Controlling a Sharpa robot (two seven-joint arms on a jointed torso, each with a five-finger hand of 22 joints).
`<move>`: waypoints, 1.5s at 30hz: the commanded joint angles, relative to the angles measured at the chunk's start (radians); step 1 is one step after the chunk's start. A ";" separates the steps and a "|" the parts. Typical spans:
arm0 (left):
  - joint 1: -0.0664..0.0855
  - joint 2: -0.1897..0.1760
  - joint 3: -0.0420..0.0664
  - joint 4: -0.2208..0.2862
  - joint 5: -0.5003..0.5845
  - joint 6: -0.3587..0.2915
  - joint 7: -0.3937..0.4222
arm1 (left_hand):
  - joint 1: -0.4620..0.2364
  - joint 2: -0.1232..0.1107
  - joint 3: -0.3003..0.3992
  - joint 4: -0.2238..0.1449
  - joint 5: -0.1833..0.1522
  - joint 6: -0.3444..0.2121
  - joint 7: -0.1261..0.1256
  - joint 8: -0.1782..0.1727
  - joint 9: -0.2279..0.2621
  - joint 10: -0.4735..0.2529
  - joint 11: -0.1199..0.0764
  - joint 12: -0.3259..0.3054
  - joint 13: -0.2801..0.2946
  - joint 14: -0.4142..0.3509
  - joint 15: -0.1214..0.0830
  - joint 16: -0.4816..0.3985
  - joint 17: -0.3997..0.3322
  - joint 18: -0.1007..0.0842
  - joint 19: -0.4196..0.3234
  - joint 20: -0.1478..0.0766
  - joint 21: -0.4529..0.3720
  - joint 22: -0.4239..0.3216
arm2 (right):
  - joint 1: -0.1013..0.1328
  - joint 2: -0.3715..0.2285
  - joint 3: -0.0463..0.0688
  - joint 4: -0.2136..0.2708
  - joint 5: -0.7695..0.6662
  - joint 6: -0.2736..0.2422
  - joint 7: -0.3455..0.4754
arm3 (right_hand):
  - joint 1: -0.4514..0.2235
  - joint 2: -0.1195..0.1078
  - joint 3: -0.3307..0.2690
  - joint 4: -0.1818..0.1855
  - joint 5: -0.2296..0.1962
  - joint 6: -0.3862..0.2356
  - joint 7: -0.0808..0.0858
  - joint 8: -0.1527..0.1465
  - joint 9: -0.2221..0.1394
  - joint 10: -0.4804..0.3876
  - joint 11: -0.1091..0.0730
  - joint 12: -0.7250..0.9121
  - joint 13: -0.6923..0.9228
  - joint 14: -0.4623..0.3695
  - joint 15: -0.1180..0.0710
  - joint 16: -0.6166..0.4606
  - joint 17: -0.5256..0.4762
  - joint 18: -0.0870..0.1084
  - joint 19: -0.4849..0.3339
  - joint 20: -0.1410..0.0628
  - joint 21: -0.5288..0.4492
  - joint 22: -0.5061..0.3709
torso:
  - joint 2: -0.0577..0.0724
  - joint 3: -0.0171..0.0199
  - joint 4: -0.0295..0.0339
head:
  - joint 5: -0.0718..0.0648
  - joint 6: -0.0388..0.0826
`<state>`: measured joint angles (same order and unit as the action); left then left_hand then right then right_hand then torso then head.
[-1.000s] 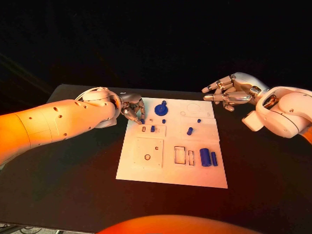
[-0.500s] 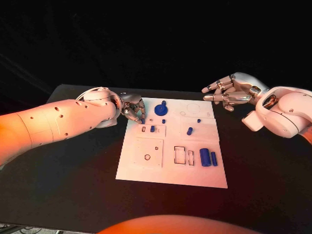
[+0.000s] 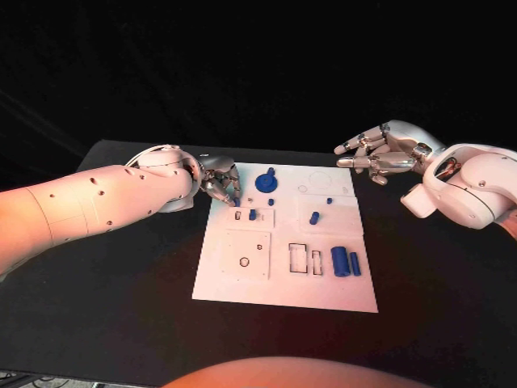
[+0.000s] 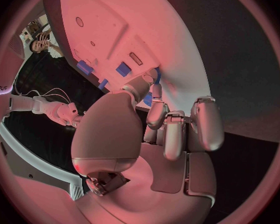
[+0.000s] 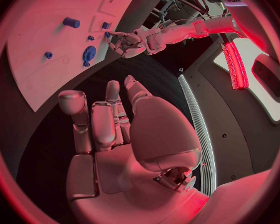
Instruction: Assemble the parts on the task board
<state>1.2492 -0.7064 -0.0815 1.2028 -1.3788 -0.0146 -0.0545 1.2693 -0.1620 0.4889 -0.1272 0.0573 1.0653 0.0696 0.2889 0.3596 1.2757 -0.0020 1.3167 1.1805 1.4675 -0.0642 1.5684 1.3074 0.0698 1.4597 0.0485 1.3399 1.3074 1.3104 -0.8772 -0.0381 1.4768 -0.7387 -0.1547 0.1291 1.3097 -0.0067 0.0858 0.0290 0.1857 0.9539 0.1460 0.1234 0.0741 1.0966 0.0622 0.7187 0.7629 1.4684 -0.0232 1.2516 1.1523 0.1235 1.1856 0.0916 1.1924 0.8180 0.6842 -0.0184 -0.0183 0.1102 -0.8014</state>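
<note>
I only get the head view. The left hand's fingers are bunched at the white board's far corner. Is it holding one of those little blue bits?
Observer: The left wrist view shows a sliver of blue between the thumb and a finger of the left hand. I cannot tell whether it is gripped or just lies behind.
Visitor: And the other one, does it hold something?
Observer: The right wrist view looks along the palm of the right hand. There is nothing in it, and the fingers are apart.

Two bulky white arms w/ small dark screw holes, each ending in a silver many-fingered hand (image 3: 221, 181) (image 3: 379, 153).
</note>
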 commanded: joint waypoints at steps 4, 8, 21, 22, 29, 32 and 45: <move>-0.004 -0.005 -0.002 0.012 0.020 0.025 0.002 | -0.007 -0.003 -0.004 0.006 -0.001 0.010 0.000 0.006 0.003 0.004 0.000 0.007 0.001 0.103 0.005 0.002 0.263 -0.012 0.006 0.001 0.001 0.093 | -0.001 0.001 0.000 0.001 -0.008 0.006 0.008 | 0.003 0.006 -0.006 0.002 -0.003 0.005 0.002 0.004 -0.002 0.000 -0.004 -0.003 -0.001 0.013 0.005 -0.007 -0.001 0.015 -0.005 -0.001 -0.003 -0.001 | 0.000 -0.0005 0.0001 | 0.000 -0.001; -0.004 -0.014 0.000 0.024 0.025 0.021 0.002 | -0.009 -0.005 -0.006 0.006 -0.001 0.011 0.000 0.006 0.003 0.003 0.000 0.006 0.000 0.103 0.005 0.002 0.263 -0.012 0.006 0.001 0.001 0.093 | -0.001 0.001 0.000 0.000 -0.008 0.006 0.008 | 0.003 0.006 -0.006 0.002 -0.003 0.005 0.002 0.004 -0.002 0.000 -0.004 -0.003 -0.001 0.013 0.005 -0.007 -0.001 0.015 -0.005 -0.001 -0.003 -0.001 | 0.000 -0.0004 0.0003 | 0.000 -0.002; -0.004 -0.023 0.003 0.035 0.028 0.016 0.000 | -0.010 -0.005 -0.007 0.007 -0.001 0.013 0.000 0.008 0.004 0.004 0.000 0.007 0.001 0.103 0.005 0.002 0.263 -0.012 0.006 0.001 0.001 0.093 | -0.001 0.001 0.000 0.001 -0.010 0.006 0.008 | 0.003 0.006 -0.006 0.002 -0.003 0.005 0.002 0.004 -0.002 0.000 -0.004 -0.003 -0.001 0.013 0.005 -0.007 -0.001 0.015 -0.005 -0.001 -0.003 -0.001 | 0.000 0.0005 -0.0005 | 0.002 -0.002; -0.004 -0.023 0.003 0.035 0.028 0.016 0.000 | -0.010 -0.005 -0.007 0.007 -0.001 0.013 0.000 0.008 0.004 0.004 0.000 0.007 0.001 0.103 0.005 0.002 0.263 -0.012 0.006 0.001 0.001 0.093 | -0.001 0.001 0.000 0.001 -0.010 0.006 0.008 | 0.003 0.006 -0.006 0.002 -0.003 0.005 0.002 0.004 -0.002 0.000 -0.004 -0.003 -0.001 0.013 0.005 -0.007 -0.001 0.015 -0.005 -0.001 -0.003 -0.001 | 0.000 0.0004 -0.0005 | 0.002 -0.002; -0.004 -0.023 0.004 0.036 0.030 0.024 -0.002 | -0.011 -0.005 -0.008 0.008 -0.001 0.015 -0.001 0.009 0.005 0.003 0.000 0.006 -0.001 0.103 0.005 0.002 0.263 -0.012 0.006 0.001 0.001 0.093 | -0.001 0.000 0.000 0.001 -0.012 0.006 0.007 | 0.003 0.006 -0.006 0.002 -0.003 0.005 0.002 0.004 -0.002 0.000 -0.004 -0.003 -0.001 0.013 0.005 -0.007 -0.001 0.015 -0.005 -0.001 -0.003 -0.001 | 0.000 0.0005 -0.0003 | 0.001 -0.003; -0.004 -0.024 0.004 0.037 0.031 0.029 -0.003 | -0.011 -0.005 -0.008 0.008 -0.001 0.015 -0.001 0.009 0.005 0.003 0.000 0.006 -0.001 0.103 0.005 0.002 0.263 -0.012 0.006 0.001 0.001 0.093 | -0.001 0.000 0.000 0.002 -0.012 0.006 0.007 | 0.003 0.006 -0.006 0.002 -0.003 0.005 0.002 0.004 -0.002 0.000 -0.004 -0.003 -0.001 0.013 0.005 -0.007 -0.001 0.015 -0.005 -0.001 -0.003 -0.001 | 0.000 0.0005 -0.0004 | 0.001 -0.003; -0.004 -0.030 0.004 0.044 0.033 0.033 -0.007 | -0.013 -0.007 -0.010 0.009 -0.001 0.013 0.000 0.010 0.006 0.000 0.000 0.004 -0.004 0.103 0.005 0.002 0.263 -0.012 0.006 0.001 -0.001 0.092 | -0.001 -0.001 0.000 0.002 -0.014 0.006 0.007 | 0.005 0.007 -0.007 0.001 -0.004 0.006 0.002 0.005 -0.002 0.000 -0.004 -0.004 -0.002 0.013 0.005 -0.008 -0.002 0.016 -0.005 -0.002 -0.004 -0.002 | 0.000 -0.0005 0.0000 | 0.002 -0.004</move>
<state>1.2480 -0.7362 -0.0766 1.2434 -1.3497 -0.0070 -0.0570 1.2655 -0.1659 0.4831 -0.1214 0.0573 1.0723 0.0697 0.2927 0.3662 1.2757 -0.0020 1.3167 1.1771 1.4675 -0.0642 1.5684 1.3080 0.0699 1.4597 0.0485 1.3398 1.3073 1.3100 -0.8788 -0.0381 1.4776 -0.7427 -0.1548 0.1293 1.3097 -0.0067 0.0859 0.0290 0.1857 0.9539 0.1460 0.1234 0.0741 1.0981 0.0638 0.7188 0.7618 1.4684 -0.0232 1.2460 1.1517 0.1235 1.1856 0.0916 1.1924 0.8165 0.6841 -0.0184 -0.0183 0.1116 -0.8053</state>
